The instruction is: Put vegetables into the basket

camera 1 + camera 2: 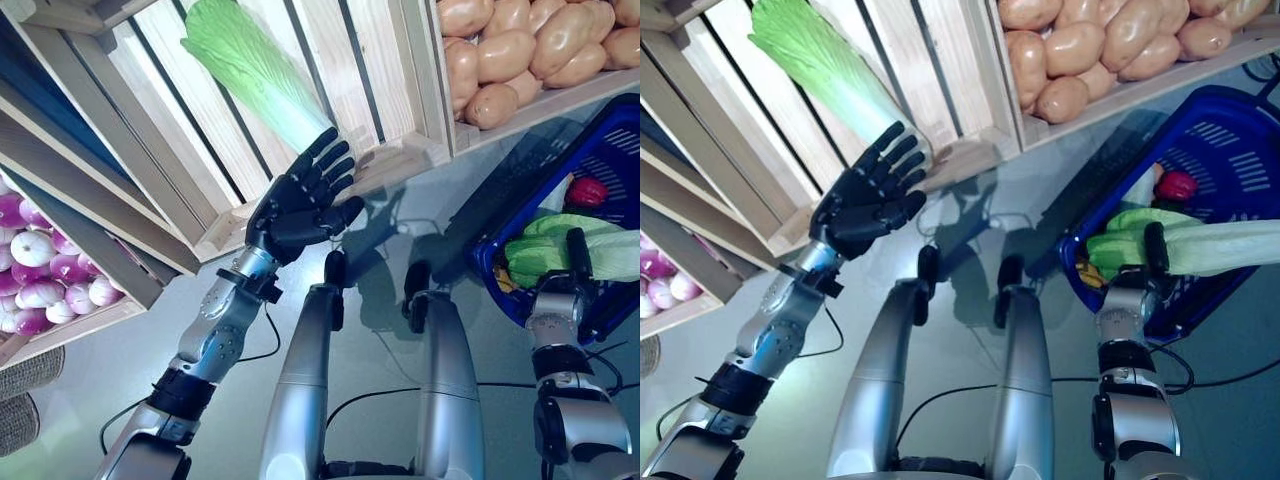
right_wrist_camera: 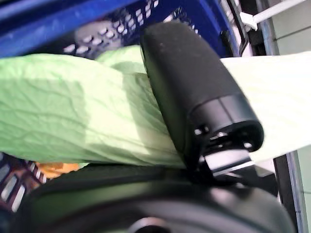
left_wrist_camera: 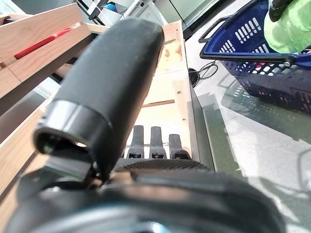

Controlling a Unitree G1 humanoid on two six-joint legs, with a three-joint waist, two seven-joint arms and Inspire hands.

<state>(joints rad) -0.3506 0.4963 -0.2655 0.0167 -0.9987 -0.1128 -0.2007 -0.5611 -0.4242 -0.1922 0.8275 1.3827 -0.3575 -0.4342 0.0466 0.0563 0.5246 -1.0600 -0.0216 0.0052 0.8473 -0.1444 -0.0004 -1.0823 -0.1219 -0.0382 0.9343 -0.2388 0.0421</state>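
Left hand [image 1: 300, 200] raised at the front lip of a slatted wooden crate [image 1: 400, 90], fingers straight and spread, palm turned toward the camera; the fingertips reach the pale stalk end of a cabbage [image 1: 250, 70] that lies aslant inside the crate, and whether they touch it cannot be told. The thumb juts out sideways below the fingers, holding nothing.

Right hand [image 1: 1155, 250] at the near rim of the blue basket [image 1: 1230, 130], thumb curled over a second cabbage [image 1: 1220, 248] — gripped crosswise, its green leafy end over the basket, its pale stalk end running out past the frame's right edge. The right wrist view shows the thumb pressed down on the leaf; the fingers beneath are hidden.

The basket stands on the floor well to the right of the crate, with open grey floor between them. Inside it, a red vegetable [image 1: 1177, 185] and something orange-yellow [image 1: 1092, 275] show — the latter too covered to identify.

Potatoes [image 1: 1080, 50] fill the neighbouring crate above the basket; purple-and-white onions [image 1: 40, 265] lie in a lower crate at far left, partly cut off.
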